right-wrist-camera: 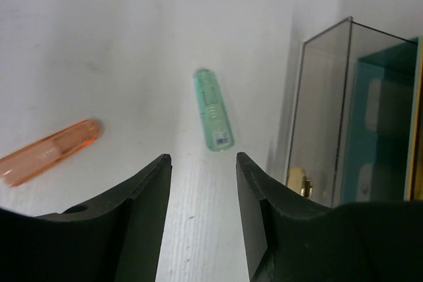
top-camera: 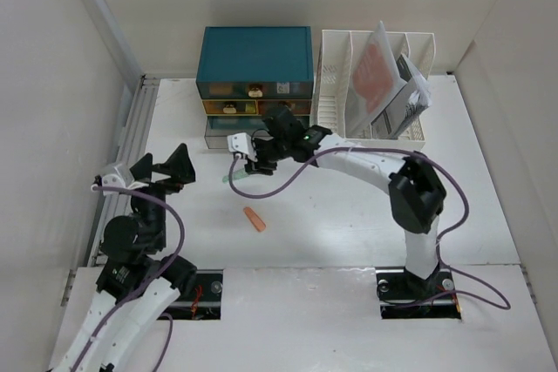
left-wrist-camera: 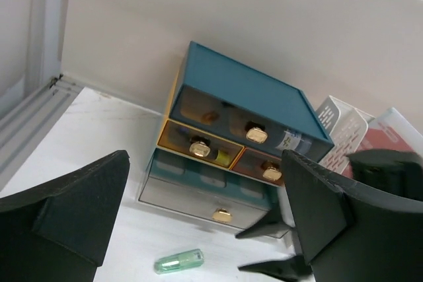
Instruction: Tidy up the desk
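A green tube (top-camera: pixel 235 179) lies on the white table in front of the teal drawer unit (top-camera: pixel 255 71). An orange tube (top-camera: pixel 255 219) lies nearer the arms. My right gripper (top-camera: pixel 252 163) hangs open well above the table, with the green tube (right-wrist-camera: pixel 213 109) a short way ahead of its fingertips and the orange tube (right-wrist-camera: pixel 46 151) off to the left. Nothing is between its jaws (right-wrist-camera: pixel 203 160). The bottom clear drawer with a gold knob (right-wrist-camera: pixel 297 181) stands slightly out of the unit. My left gripper (top-camera: pixel 163 165) is open, empty and raised, facing the drawer unit (left-wrist-camera: pixel 238 104) and the green tube (left-wrist-camera: pixel 178 261).
A white file rack (top-camera: pixel 375 84) holding papers stands right of the drawer unit. Walls close the table at the back and both sides, and a metal rail (top-camera: pixel 131 137) runs along the left edge. Two small upper drawers (left-wrist-camera: pixel 198 146) have gold knobs.
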`<state>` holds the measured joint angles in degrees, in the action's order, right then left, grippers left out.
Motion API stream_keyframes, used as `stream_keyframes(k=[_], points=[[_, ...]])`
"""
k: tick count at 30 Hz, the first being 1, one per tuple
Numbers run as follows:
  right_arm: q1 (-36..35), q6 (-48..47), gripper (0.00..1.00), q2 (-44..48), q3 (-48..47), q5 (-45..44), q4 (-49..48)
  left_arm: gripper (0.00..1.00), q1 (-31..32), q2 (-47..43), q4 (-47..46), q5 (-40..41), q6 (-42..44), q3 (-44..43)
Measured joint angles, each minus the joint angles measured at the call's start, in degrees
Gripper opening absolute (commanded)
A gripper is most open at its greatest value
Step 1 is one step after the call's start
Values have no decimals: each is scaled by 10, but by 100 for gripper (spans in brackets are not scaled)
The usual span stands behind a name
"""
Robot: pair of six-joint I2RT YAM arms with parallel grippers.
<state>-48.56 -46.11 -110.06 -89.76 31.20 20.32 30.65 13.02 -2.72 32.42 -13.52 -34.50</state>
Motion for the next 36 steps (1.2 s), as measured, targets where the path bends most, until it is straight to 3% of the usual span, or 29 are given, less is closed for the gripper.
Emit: stream_keyframes(k=[6, 16, 27, 36], points=[[-10, 28, 54, -102, -110, -90, 22, 99, 0, -62, -11, -32, 35, 19], [-9, 44, 59, -223, -259, -147, 112, 99, 0, -65, -12, -54, 45, 19], [-9, 26, 61, -285, -305, -137, 200, 99, 0, -81, -13, -57, 47, 19], [-10, 22, 63, -306, -335, -123, 216, 99, 0, -85, -13, -61, 47, 19]])
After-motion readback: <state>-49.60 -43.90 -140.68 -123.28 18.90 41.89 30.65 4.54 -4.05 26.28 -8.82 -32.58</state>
